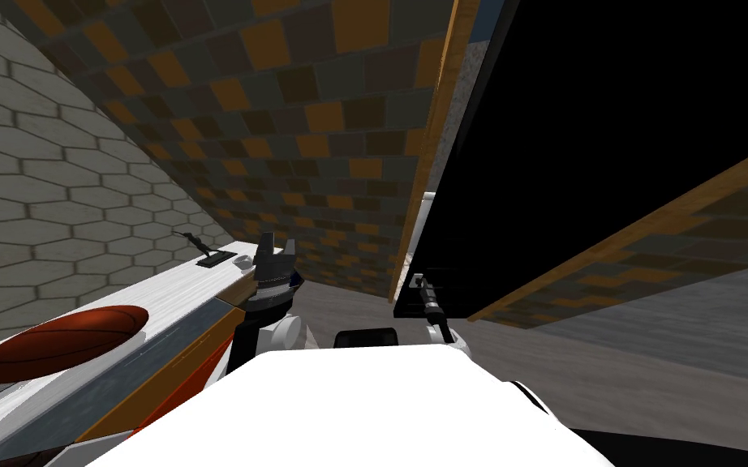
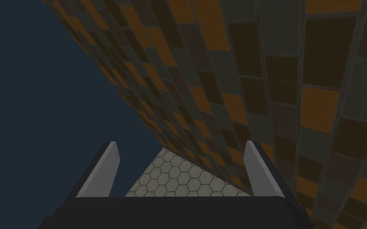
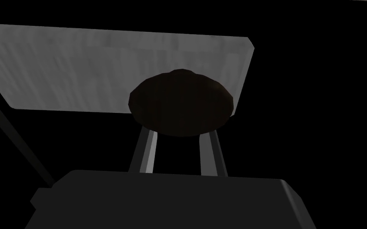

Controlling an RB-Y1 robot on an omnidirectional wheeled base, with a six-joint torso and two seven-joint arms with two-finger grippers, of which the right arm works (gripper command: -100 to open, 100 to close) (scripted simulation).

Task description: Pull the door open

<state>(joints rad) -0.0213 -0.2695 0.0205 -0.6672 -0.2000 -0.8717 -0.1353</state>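
1. The door (image 1: 608,122) is a flat black panel ahead and to my right, next to a wooden frame strip (image 1: 439,122); its slant is the one the whole head view shares
2. Its knob (image 3: 180,101) is dark and rounded and stands in front of a light grey plate (image 3: 79,67); all around the plate is black
3. The right jaws are clamped on the knob: the two fingers (image 3: 147,151) stand close together, much narrower than their spread stance, and run up under the knob, which hides their tips
4. In the head view the right arm (image 1: 436,312) stretches forward from beside my chest to the lower near corner of the door
5. The left jaws are apart, their fingers (image 2: 99,175) standing wide
6. In the head view the left arm (image 1: 275,267) is held upright, just beside the far end of a white-topped surface (image 1: 161,296)
7. On that surface a brown oval thing (image 1: 60,340) lies nearer to me, and a small dark fixture (image 1: 206,251) sits at the far end, well apart from it
8. A wall of brown, orange and dark tiles (image 1: 283,122) runs between the surface and the frame strip
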